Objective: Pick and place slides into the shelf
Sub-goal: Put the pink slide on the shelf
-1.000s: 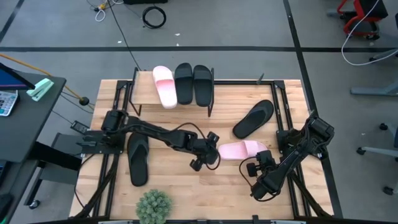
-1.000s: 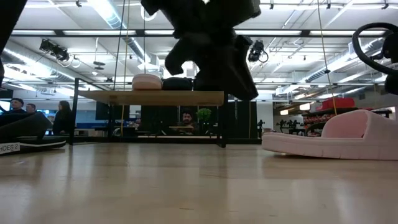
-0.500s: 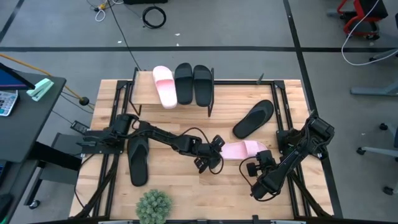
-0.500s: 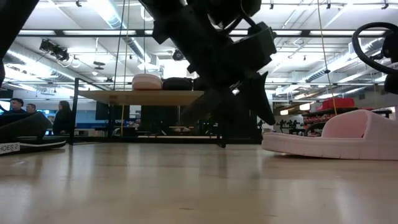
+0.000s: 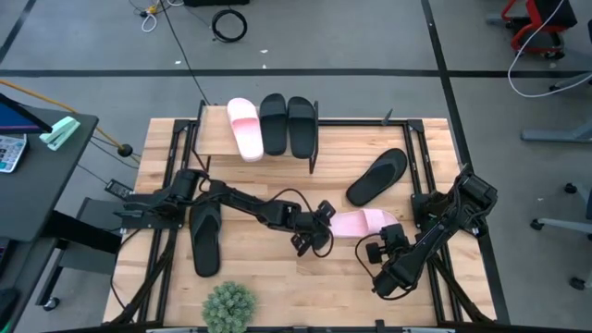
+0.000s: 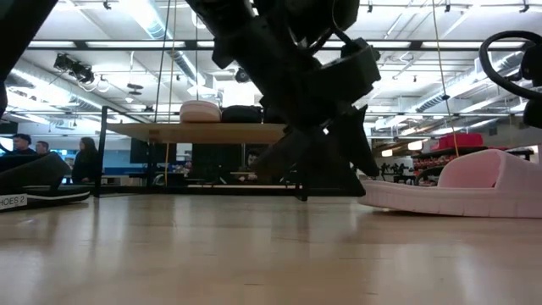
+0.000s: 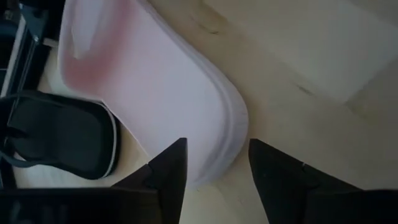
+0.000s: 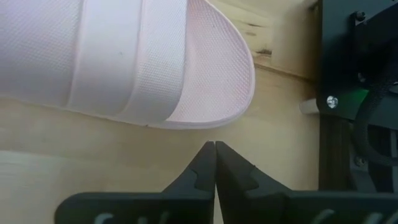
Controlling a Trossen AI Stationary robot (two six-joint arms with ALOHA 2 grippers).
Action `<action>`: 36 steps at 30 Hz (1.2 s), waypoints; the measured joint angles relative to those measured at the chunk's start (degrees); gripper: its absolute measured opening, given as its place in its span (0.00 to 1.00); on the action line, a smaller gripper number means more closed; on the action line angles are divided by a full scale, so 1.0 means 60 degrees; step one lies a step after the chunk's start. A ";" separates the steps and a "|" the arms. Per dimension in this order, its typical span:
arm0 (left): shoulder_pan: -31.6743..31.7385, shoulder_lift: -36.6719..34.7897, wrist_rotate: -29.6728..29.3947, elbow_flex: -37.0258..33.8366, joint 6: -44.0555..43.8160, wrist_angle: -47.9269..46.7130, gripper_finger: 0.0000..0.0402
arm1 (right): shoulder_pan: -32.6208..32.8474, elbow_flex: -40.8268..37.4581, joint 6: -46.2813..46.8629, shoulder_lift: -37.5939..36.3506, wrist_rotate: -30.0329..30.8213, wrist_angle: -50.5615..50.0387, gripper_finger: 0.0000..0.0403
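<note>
One pale pink slide [image 5: 363,222] lies sole-down on the table, heel toward my left gripper [image 5: 319,229]. That gripper is open. One finger [image 7: 171,171] stands over the heel's footbed and the other [image 7: 273,177] over the bare wood outside the heel rim [image 7: 233,134]. My right gripper [image 8: 215,149] is shut just off the pink slide's toe end [image 8: 211,81]. Two thin black slides [image 5: 377,177] [image 5: 204,239] lie flat on the table. The shelf [image 5: 215,141] carries a pink slide [image 5: 243,128] and two black ones [image 5: 274,124] [image 5: 302,126].
A small green plant [image 5: 228,305] stands at the table's near edge. Black metal frames [image 5: 421,199] run along both sides of the tabletop. In the low view people show in the room beyond the shelf [image 6: 203,132].
My left gripper has come down and toward the table's right edge, up to the heel of the pink slide, and has rolled at the wrist. The slides have not moved.
</note>
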 joint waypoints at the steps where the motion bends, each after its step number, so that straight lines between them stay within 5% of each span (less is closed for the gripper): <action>1: 0.0000 0.0011 0.0003 -0.0002 -0.0002 0.0079 0.44 | 0.0000 0.0000 0.0000 0.0000 0.0000 0.0020 0.03; 19: 0.0000 0.0554 0.0019 -0.0002 -0.0209 0.0779 0.42 | -0.0004 0.0002 -0.0073 -0.0007 0.0000 0.0118 0.02; 31: -0.0107 0.0554 0.0007 -0.0002 -0.0248 0.0804 0.06 | 0.0000 0.0007 -0.0087 -0.0007 0.0000 0.0113 0.02; 36: -0.0361 0.0468 -0.1068 -0.0005 -0.0753 0.0674 0.05 | 0.0000 0.0007 -0.0149 -0.0007 0.0000 0.0113 0.02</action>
